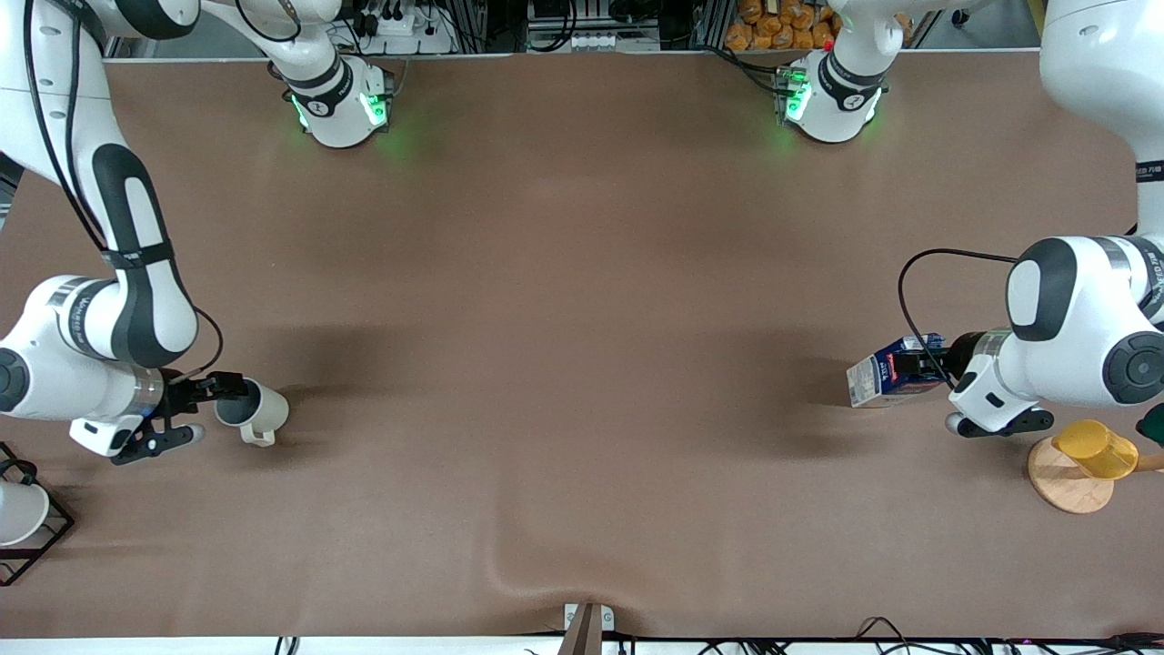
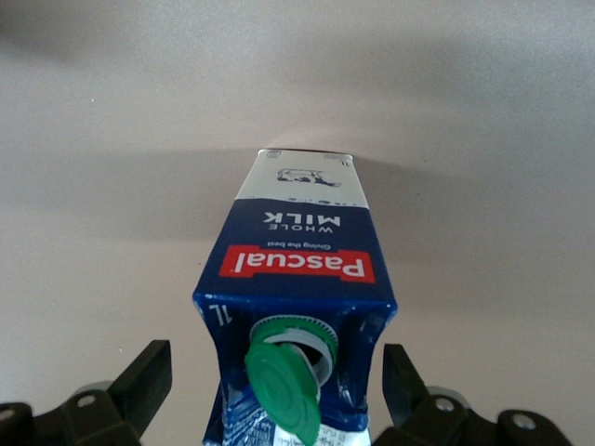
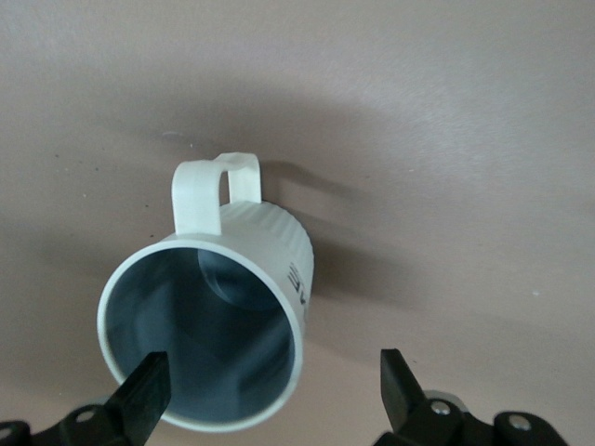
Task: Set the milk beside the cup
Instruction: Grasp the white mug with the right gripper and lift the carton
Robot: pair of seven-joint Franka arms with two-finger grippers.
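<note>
Straddling the milk (image 2: 296, 307), the left gripper (image 2: 277, 390) gapes unclosed; light, crushable carton, best pinched at its flat side panels, three and nine o'clock.

Right gripper (image 3: 274, 395) gapes around the cup (image 3: 209, 325) rim, gripping nothing.

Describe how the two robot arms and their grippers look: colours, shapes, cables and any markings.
Both arms have rounded, glossy white shells with black joint sections and silvery rings near the wrists. Their bases glow green. A thin black cable loops beside each forearm, and small grey lettering marks the casings. The left gripper and right gripper are black and two-fingered; the wrist views show angular black fingers with screws.
</note>
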